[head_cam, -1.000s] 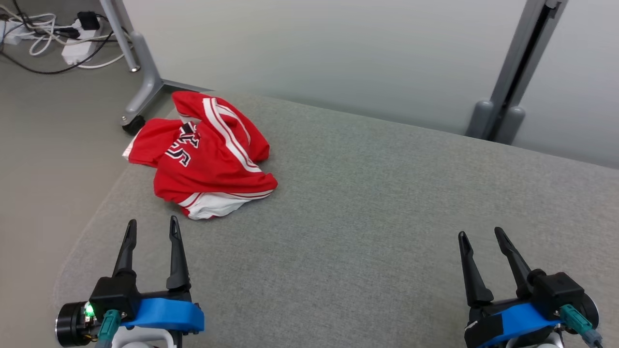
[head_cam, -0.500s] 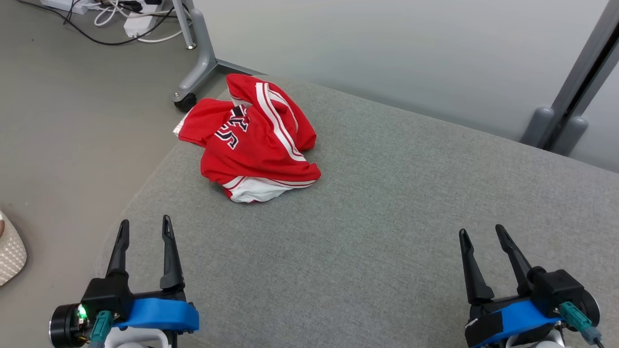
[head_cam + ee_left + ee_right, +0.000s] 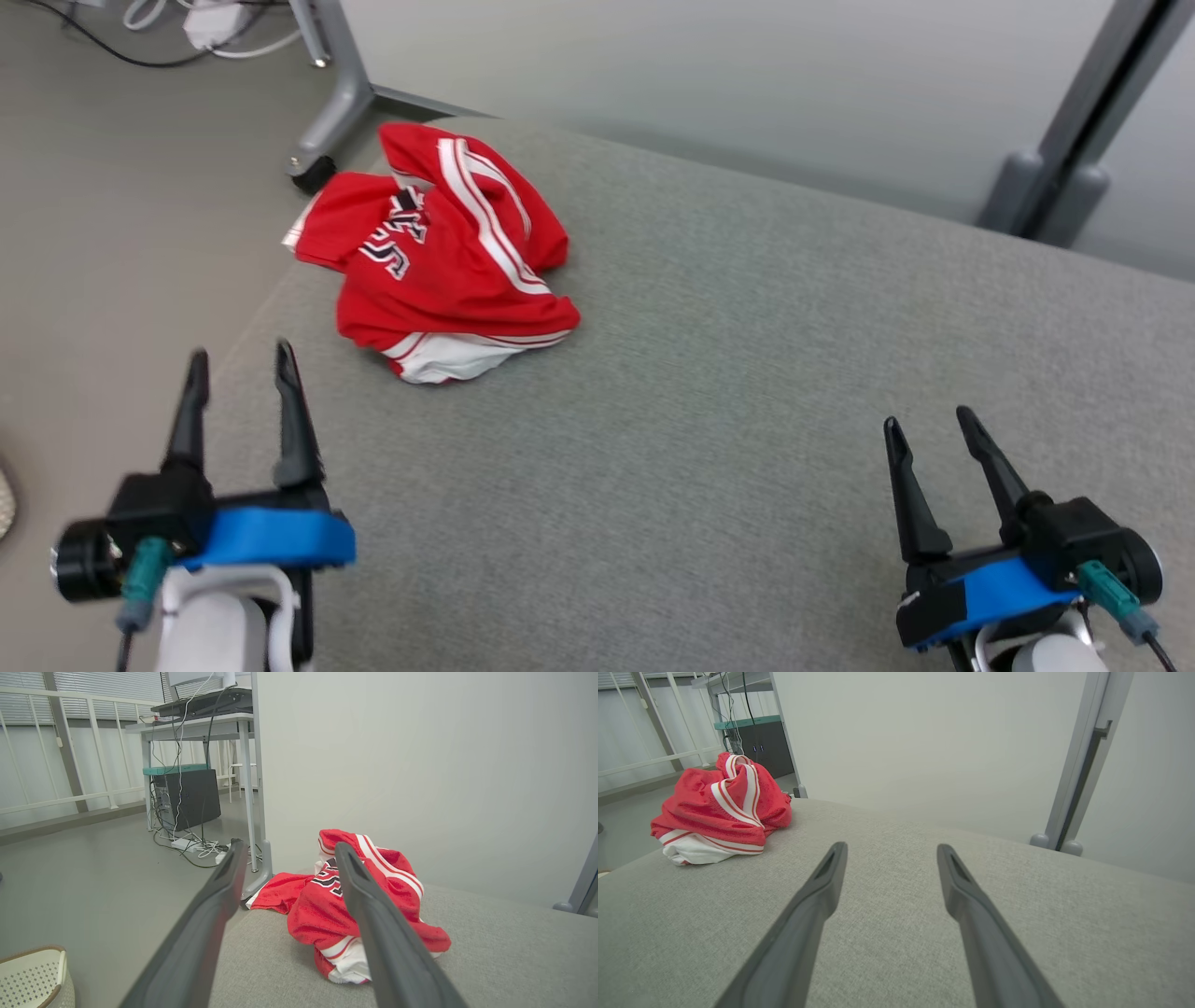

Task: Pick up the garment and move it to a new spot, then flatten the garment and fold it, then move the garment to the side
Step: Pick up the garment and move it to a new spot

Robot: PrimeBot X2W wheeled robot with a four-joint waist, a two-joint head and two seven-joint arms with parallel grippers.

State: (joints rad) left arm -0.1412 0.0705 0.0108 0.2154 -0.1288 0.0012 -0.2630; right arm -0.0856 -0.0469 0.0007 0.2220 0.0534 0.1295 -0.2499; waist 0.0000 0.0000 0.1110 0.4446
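My left fingers [image 3: 285, 411] and right fingers [image 3: 907, 509] stand wide. Head view shows fold-broken lettering on the garment [image 3: 439, 271]; right wrist view, its stripes.

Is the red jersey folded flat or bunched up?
Bunched up: the red jersey sits in a crumpled heap on the grey cushion, stripes twisted.

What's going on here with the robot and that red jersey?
A two-armed robot is set up to pick up the jersey, which lies crumpled near the far left corner of the grey pad, one sleeve hanging over the edge. The left gripper and the right gripper are both open and empty, well short of the cloth. The left one is nearer and points toward it. Nothing has been picked up, flattened or folded yet.
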